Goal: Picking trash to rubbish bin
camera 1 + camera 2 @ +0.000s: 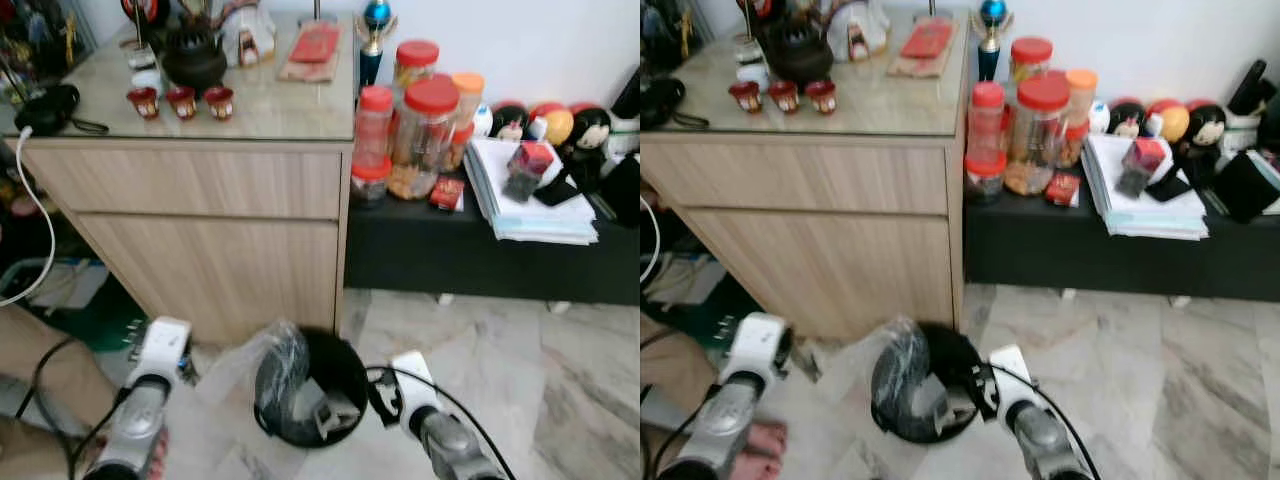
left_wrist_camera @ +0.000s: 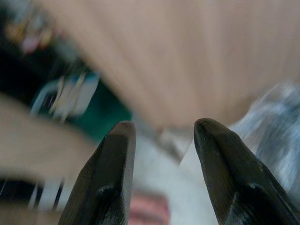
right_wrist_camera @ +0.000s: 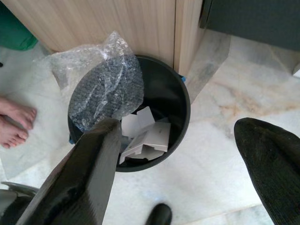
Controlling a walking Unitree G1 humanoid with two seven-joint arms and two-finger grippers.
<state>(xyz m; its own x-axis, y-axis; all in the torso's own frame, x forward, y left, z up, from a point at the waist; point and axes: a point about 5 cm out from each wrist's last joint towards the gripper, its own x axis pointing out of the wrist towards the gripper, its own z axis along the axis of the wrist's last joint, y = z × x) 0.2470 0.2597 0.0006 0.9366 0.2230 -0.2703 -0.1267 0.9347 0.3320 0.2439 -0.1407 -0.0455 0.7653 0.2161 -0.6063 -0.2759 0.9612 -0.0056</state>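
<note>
My right gripper hovers just right of the bin, jaws wide, empty. Left gripper jaws apart, empty. Card scraps and bubble wrap are in; I judge it nearly done.

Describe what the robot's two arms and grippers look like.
Both arms are silver metal tubes ending in white boxy wrist housings, with black cables looping alongside. The left gripper and the right gripper each have two long, glossy black fingers tapering to rounded tips. No markings are readable.

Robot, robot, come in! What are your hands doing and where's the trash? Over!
Right gripper open just right of bin. Left gripper open, near cabinet. Bubble wrap draped over bin rim, cardboard inside. Bare feet close by.
</note>
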